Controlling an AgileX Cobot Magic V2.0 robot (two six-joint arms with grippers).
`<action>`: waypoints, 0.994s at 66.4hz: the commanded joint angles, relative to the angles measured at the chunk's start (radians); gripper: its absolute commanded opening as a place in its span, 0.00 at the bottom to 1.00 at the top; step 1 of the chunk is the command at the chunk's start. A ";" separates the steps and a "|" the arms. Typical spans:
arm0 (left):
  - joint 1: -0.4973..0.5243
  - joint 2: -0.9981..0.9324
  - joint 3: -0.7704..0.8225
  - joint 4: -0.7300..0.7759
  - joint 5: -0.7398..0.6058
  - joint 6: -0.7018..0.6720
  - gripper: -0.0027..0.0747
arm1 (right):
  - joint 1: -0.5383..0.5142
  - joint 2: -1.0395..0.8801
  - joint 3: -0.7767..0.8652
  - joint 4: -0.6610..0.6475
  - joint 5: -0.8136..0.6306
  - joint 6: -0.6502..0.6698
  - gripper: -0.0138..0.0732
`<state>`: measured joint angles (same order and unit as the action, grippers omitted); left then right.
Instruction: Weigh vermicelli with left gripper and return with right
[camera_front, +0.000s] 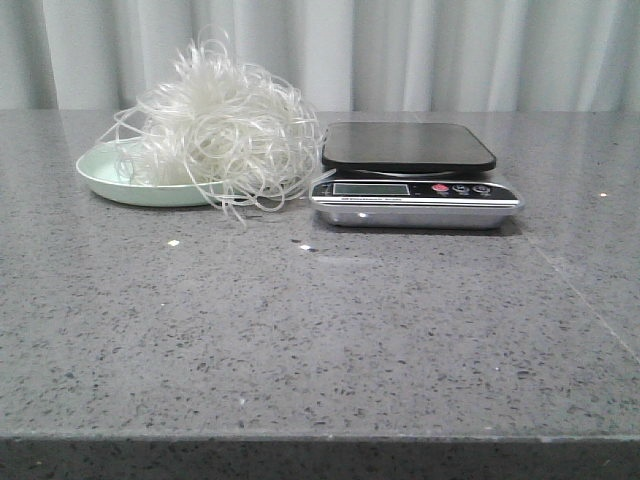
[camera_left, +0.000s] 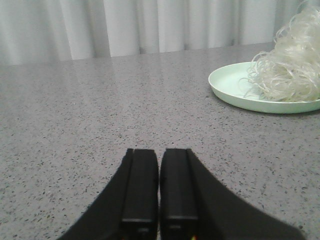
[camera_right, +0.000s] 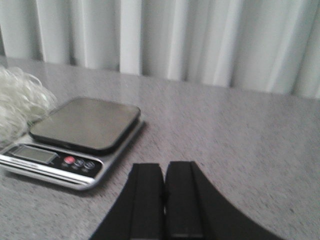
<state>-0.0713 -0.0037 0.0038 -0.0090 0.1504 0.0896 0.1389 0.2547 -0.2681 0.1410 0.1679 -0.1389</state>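
The vermicelli (camera_front: 225, 125) is a fluffy mound of whitish loops heaped on a pale-green plate (camera_front: 110, 172) at the back left of the table; some strands hang over the plate's rim toward the scale. In the left wrist view the vermicelli (camera_left: 290, 70) and plate (camera_left: 230, 87) lie far off to one side of my left gripper (camera_left: 159, 152), which is shut and empty above bare table. My right gripper (camera_right: 164, 167) is also shut and empty, hovering beside the kitchen scale (camera_right: 82, 132). Neither gripper shows in the front view.
The kitchen scale (camera_front: 410, 175) stands just right of the plate, its dark weighing platform bare and its display and buttons facing the front. A grey curtain hangs behind the speckled grey table (camera_front: 320, 340).
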 joint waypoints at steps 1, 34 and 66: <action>0.003 -0.020 0.005 -0.008 -0.075 -0.012 0.21 | -0.066 -0.002 -0.028 -0.076 -0.042 0.087 0.33; 0.003 -0.020 0.005 -0.008 -0.075 -0.012 0.21 | -0.163 -0.282 0.263 -0.113 -0.145 0.107 0.33; 0.003 -0.020 0.005 -0.008 -0.075 -0.012 0.21 | -0.163 -0.281 0.288 -0.084 -0.141 0.108 0.33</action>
<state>-0.0713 -0.0037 0.0038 -0.0107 0.1523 0.0896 -0.0184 -0.0106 0.0272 0.0554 0.1132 -0.0331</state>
